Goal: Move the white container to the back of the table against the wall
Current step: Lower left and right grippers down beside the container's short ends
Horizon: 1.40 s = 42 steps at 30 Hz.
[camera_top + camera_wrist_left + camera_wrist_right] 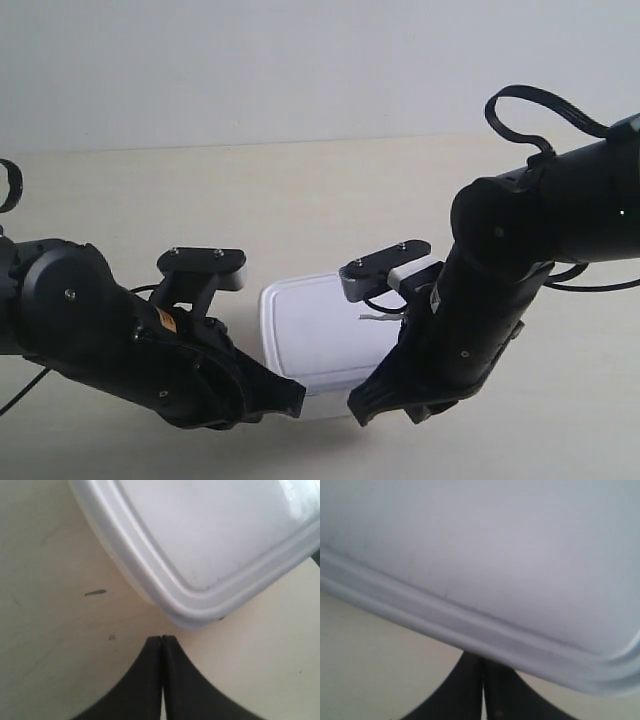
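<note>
The white container (pixel 318 335) lies flat on the table (pixel 300 195), lid up, well short of the wall (pixel 300 60). Two black arms flank its near edge. The gripper (pixel 296 402) of the arm at the exterior view's left points at the near left corner. The gripper (pixel 357 409) of the arm at the exterior view's right sits at the near right part. In the left wrist view my left gripper (pixel 161 639) is shut, just short of a rounded corner of the container (pixel 210 545). My right gripper (pixel 481 661) is shut, its tips hidden under the lid rim of the container (pixel 485 570).
The cream table stretches bare behind the container up to the wall. A small dark speck (pixel 95 593) marks the table beside the container's corner. Black cables (pixel 530 105) loop over the arm at the exterior view's right.
</note>
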Each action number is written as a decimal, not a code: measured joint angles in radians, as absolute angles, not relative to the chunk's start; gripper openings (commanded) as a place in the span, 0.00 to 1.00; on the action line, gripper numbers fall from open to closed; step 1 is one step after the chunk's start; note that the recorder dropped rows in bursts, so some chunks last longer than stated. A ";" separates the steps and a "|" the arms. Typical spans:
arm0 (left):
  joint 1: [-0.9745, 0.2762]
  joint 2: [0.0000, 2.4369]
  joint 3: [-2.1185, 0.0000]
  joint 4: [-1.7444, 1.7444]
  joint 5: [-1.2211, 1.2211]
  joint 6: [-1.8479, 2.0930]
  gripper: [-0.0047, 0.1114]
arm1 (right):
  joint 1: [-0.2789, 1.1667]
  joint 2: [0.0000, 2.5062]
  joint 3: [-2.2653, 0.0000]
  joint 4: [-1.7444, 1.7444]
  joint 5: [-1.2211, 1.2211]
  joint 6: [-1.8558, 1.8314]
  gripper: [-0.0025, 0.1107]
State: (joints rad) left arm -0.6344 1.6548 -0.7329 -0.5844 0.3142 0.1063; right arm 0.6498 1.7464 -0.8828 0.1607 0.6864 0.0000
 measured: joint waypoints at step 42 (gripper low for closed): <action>-0.634 1.864 -0.809 -1.162 0.241 0.543 0.04 | 0.650 1.724 -0.883 0.029 0.655 0.156 0.02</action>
State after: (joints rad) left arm -0.6344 1.8641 -0.8086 -1.1619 0.2408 0.5433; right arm 0.6498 1.7240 -0.8828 0.0295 0.6554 0.1557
